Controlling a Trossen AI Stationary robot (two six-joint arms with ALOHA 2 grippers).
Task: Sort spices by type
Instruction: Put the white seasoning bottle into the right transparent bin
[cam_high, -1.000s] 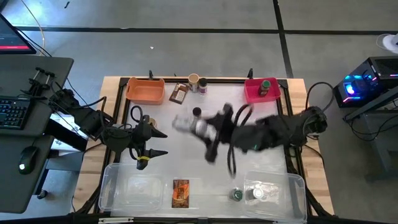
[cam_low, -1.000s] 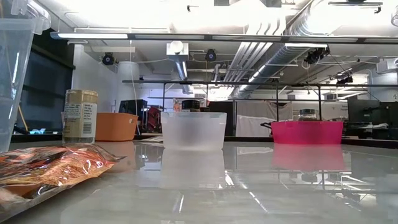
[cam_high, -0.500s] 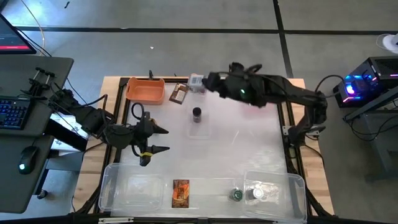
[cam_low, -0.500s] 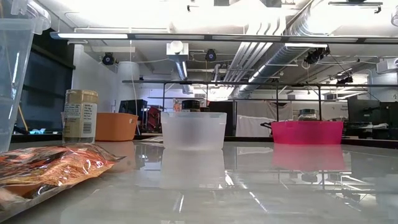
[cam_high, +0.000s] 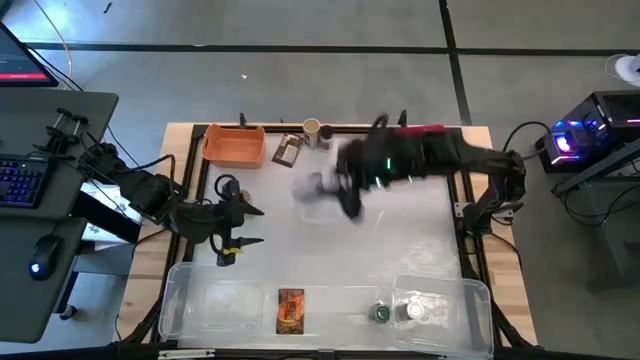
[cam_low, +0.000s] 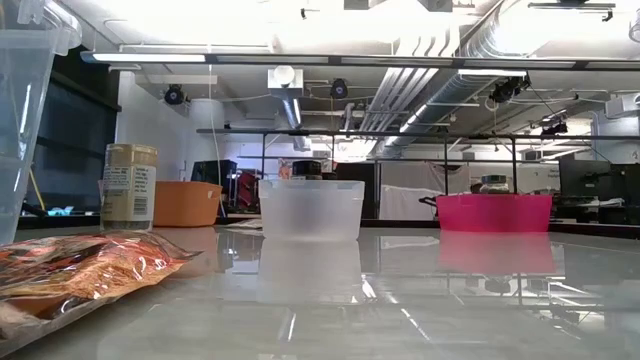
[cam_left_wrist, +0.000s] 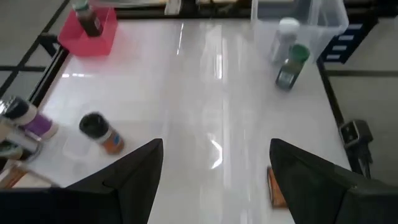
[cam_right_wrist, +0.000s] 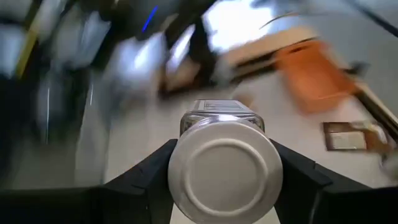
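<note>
My right gripper (cam_high: 312, 186) hangs blurred over the table's middle, shut on a small spice jar (cam_right_wrist: 222, 163) with a white round end. My left gripper (cam_high: 243, 226) is open over the table's left side, with nothing between its fingers (cam_left_wrist: 214, 155). A dark-capped jar (cam_left_wrist: 99, 130) stands by a small clear tub (cam_low: 311, 210). At the far edge a tan-capped jar (cam_high: 312, 127) stands upright and a brown packet (cam_high: 288, 150) lies flat. An orange packet (cam_high: 290, 310), a green-capped jar (cam_high: 381, 314) and a white jar (cam_high: 413, 311) are at the near edge. My right gripper pinches the jar between its two fingers (cam_right_wrist: 149, 183), one on each side of the round body (cam_right_wrist: 186, 134). The jar's white round end (cam_right_wrist: 224, 171) faces back toward the wrist. The jar is lifted clear of the table.
An orange bin (cam_high: 234, 145) sits at the far left. A pink bin (cam_left_wrist: 87, 34) at the far right holds a dark-capped jar. Large clear tubs (cam_high: 215, 300) (cam_high: 455, 300) line the near edge. Free table shows between them and the middle.
My right arm has swung fast. Half a second ago its gripper was at the far edge beside the tan-capped jar. It has now come toward the near edge and stands over the table's middle, with the jar carried clear of the table.
</note>
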